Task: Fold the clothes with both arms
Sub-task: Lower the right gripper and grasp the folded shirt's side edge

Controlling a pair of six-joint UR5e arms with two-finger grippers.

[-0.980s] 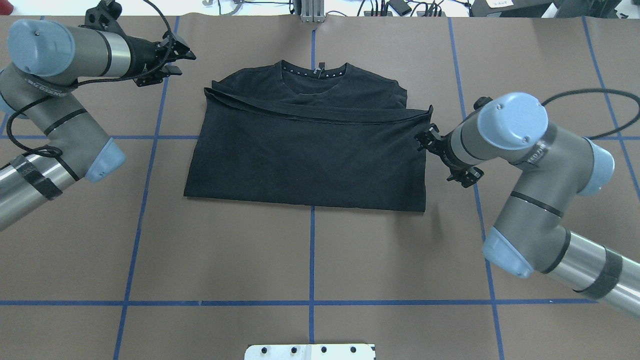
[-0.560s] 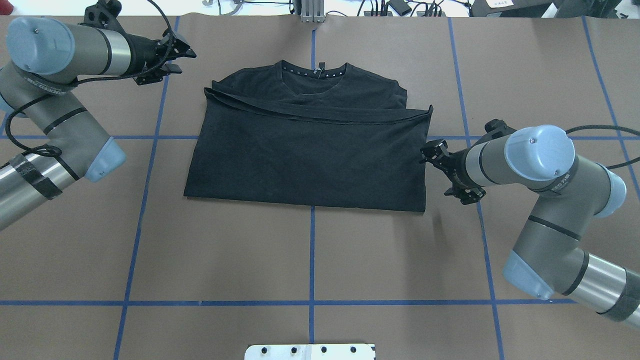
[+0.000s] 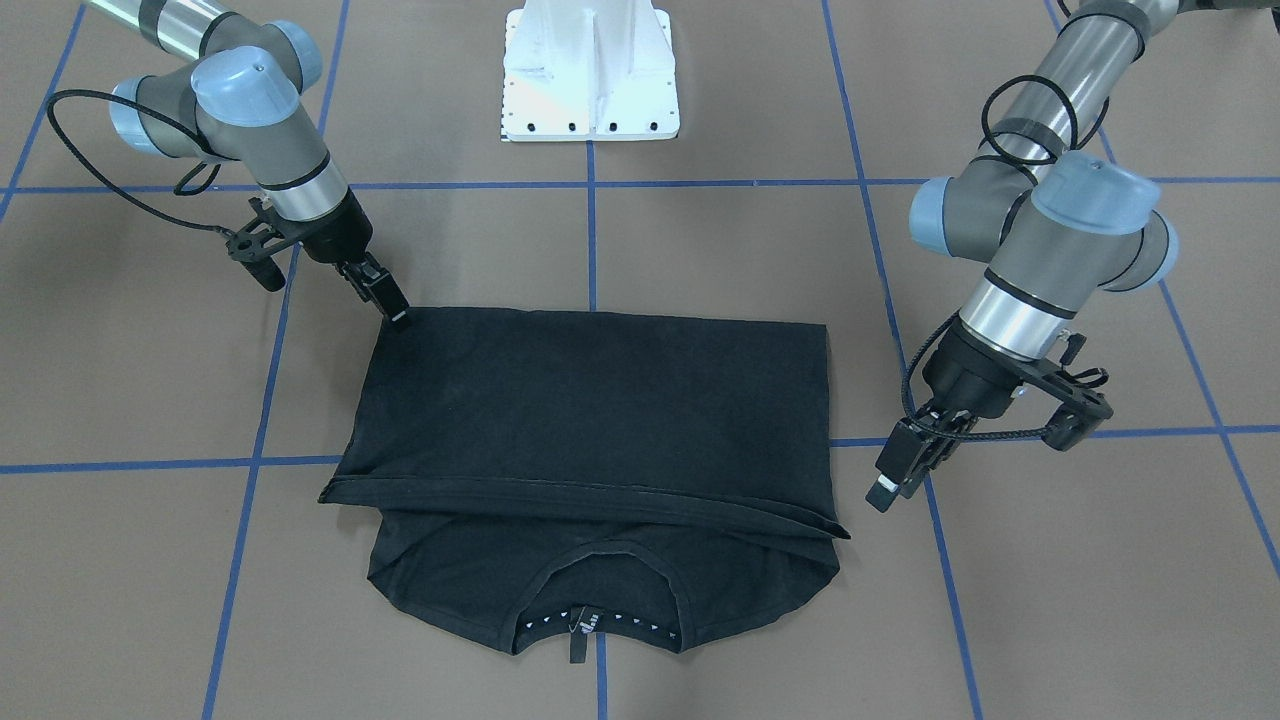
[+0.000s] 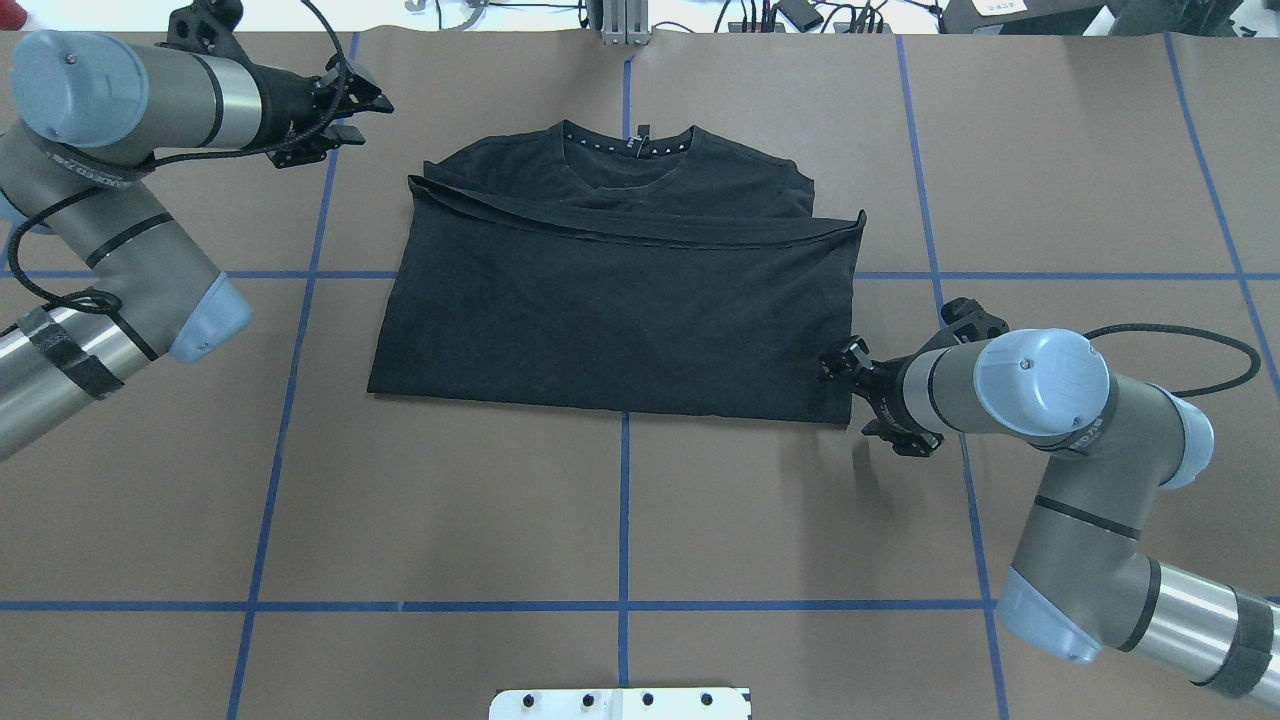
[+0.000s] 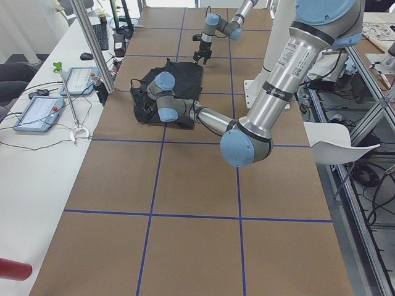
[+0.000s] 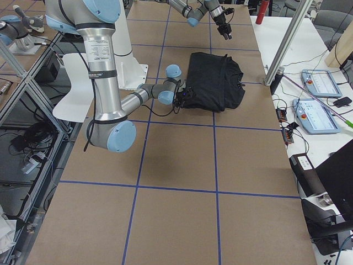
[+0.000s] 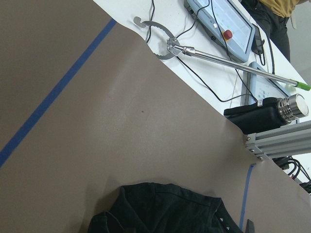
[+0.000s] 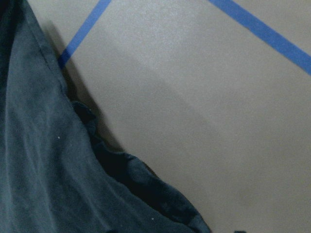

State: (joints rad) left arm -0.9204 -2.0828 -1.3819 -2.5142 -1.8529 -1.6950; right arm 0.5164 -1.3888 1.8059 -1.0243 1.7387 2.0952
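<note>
The black T-shirt (image 4: pixel 610 310) (image 3: pixel 590 410) lies flat, its lower half folded up over the chest, so the logo is hidden. The dotted collar (image 4: pixel 630 145) points away from the robot. My right gripper (image 4: pixel 835 368) (image 3: pixel 395 312) is low at the shirt's near right fold corner, open, with no cloth visibly between its fingers. The right wrist view shows that corner of the shirt (image 8: pixel 39 160) close up. My left gripper (image 4: pixel 365 110) (image 3: pixel 890 485) hangs open and empty above the table, left of the folded hem's end, apart from the shirt (image 7: pixel 165 213).
Blue tape lines grid the brown table. The white base plate (image 4: pixel 620 703) (image 3: pixel 590 70) sits at the near edge. Past the far edge are control tablets (image 7: pixel 218 22), a metal pole (image 7: pixel 233 60), a bottle (image 7: pixel 296 106) and cables.
My right arm has swung toward the robot along the shirt's right edge, from about midway down to the near fold corner. The left arm has barely moved.
</note>
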